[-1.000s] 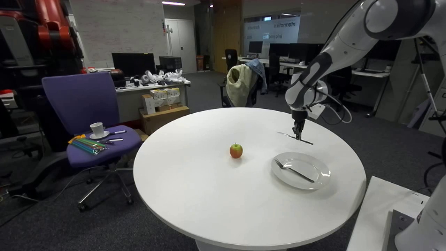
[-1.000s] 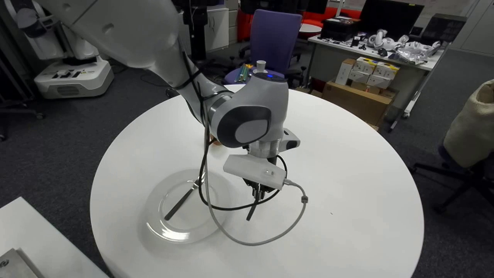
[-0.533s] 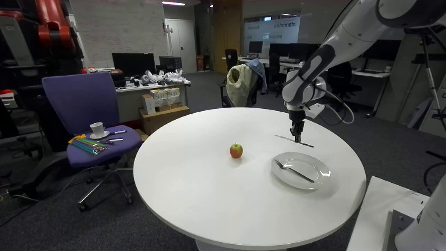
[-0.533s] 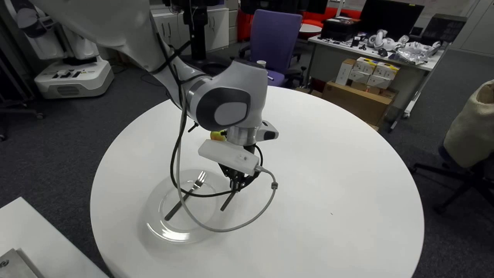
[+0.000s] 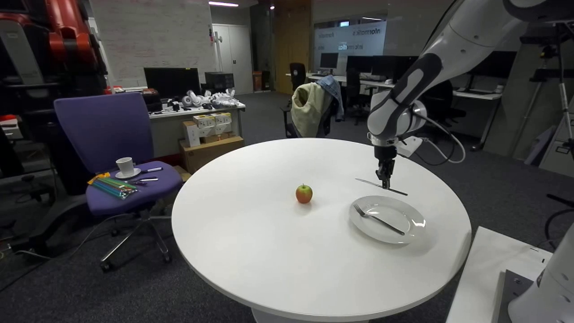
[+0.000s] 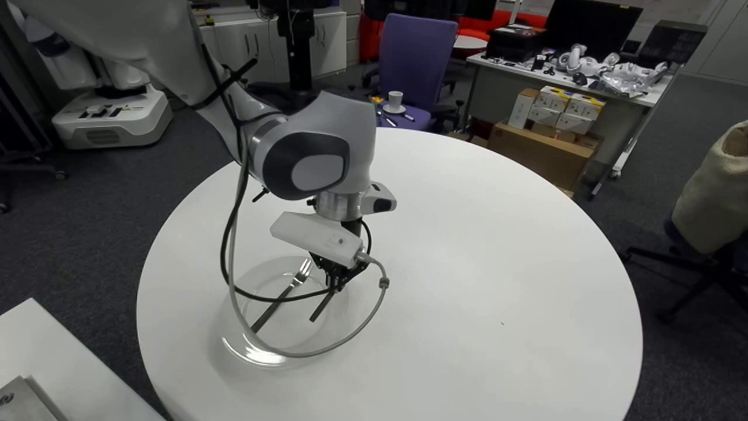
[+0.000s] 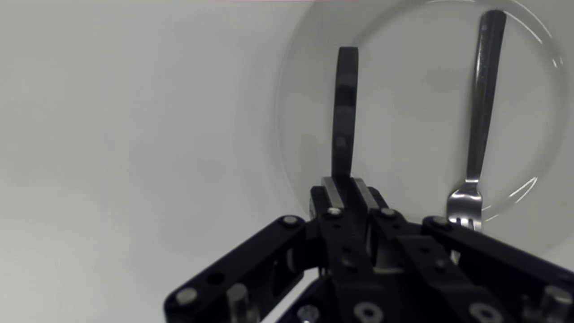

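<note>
Wrist view, upper right: white plate (image 7: 417, 112) with dinner fork (image 7: 482, 103) in it. Background of both exterior views: white cup (image 5: 125, 166) on saucer (image 5: 136, 173) on purple chair (image 5: 105, 130). Centre of an exterior view: red-green apple (image 5: 304, 194) on round white table (image 5: 242, 233). Lower left of an exterior view: grey cable (image 6: 384, 283) looped in front of plate. Pinched tight in gripper (image 7: 348, 190), wrist view's centre: table knife (image 7: 345, 107), slim dark handle pointing up-frame across plate's left part.

Straight to the round table (image 5: 269, 251), smooth and white: carries a red-and-green apple (image 5: 304, 194) sitting upright near its middle and, well apart from it and closer to the rim, a shiny white plate (image 5: 399, 213) lying flat!
</note>
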Motion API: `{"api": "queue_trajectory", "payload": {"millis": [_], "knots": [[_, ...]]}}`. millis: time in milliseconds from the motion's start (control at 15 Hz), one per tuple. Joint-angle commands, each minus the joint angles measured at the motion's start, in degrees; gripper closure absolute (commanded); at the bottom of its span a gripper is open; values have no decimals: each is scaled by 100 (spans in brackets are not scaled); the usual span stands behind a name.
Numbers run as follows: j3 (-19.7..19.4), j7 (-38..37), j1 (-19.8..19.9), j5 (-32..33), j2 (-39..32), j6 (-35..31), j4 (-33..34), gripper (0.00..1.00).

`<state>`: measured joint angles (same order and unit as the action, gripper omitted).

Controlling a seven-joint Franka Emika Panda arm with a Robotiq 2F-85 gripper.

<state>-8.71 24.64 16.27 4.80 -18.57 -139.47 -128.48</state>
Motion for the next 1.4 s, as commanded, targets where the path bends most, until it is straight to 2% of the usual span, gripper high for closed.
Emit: {"api": "queue_trajectory", "payload": {"millis": [0, 400, 800, 1333], "knots": [[-108, -301, -87, 169, 798, -556, -1057, 97], [-70, -876, -305, 135, 1064, -1345, -1925, 97], [-63, -1098, -516, 174, 799, -1597, -1965, 97], [-134, -1058, -524, 380, 734, -1553, -1923, 97]]}}
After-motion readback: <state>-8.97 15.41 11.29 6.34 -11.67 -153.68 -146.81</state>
